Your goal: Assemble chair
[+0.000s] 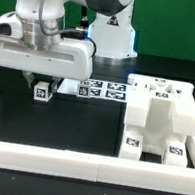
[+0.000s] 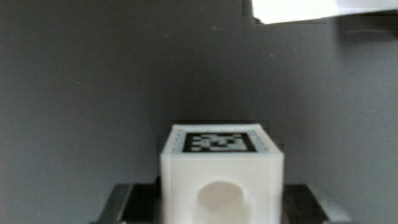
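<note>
Black matte table [image 1: 97, 121], green wall behind, white border rails [image 1: 75, 166] along the near edge and at the exterior view's left.

Gripper [image 2: 217, 200] points down over the table toward the exterior view's left. Jaws clamped on a small white block [image 2: 221, 165]: a dark finger [image 2: 128, 203] presses each flank, and the tagged face is turned toward the wrist camera. In the exterior view the block [image 1: 42, 93] hangs under the gripper [image 1: 44, 84]; cannot tell if it touches the table.

Marker board [image 1: 102, 88] lies flat just beside the block, toward the exterior view's right.

Chair body [image 1: 162, 113], white and boxy, partly built, stands well apart at the exterior view's right, two tags on its near face.

A white object [image 2: 329, 8] shows beyond the block in the wrist view; cannot identify it.
</note>
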{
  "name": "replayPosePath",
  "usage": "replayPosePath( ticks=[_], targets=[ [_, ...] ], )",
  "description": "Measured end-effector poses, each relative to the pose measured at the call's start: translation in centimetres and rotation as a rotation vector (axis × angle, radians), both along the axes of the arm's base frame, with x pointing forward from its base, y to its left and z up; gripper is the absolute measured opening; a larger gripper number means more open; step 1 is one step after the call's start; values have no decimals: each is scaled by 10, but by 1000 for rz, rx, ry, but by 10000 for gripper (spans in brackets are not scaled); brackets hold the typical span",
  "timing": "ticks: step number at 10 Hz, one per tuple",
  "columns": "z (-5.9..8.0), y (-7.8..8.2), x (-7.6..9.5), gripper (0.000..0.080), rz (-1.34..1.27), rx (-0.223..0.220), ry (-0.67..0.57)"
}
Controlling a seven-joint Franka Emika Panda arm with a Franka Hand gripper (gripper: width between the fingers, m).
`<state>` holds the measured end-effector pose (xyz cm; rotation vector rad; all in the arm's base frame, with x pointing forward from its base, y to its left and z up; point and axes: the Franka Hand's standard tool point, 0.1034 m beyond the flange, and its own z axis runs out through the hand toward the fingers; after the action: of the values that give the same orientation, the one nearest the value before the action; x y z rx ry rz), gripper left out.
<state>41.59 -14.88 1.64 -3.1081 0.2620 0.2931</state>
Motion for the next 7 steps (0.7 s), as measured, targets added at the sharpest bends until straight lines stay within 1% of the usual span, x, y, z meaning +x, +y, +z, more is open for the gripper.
replayPosePath(
  ticks=[1, 2, 3, 4, 5, 6, 7],
  targets=[
    [0, 0, 0, 390, 0, 0, 0],
    [0, 0, 0, 541, 0, 0, 0],
    [1, -1, 0, 541, 8, 8, 9],
    [7, -3, 3, 616, -2, 36, 56],
    [14, -6, 14, 639, 1, 51, 101],
    [15, -8, 21, 639, -13, 57, 123],
    [15, -2, 21, 648, -43, 73, 184]
  ],
)
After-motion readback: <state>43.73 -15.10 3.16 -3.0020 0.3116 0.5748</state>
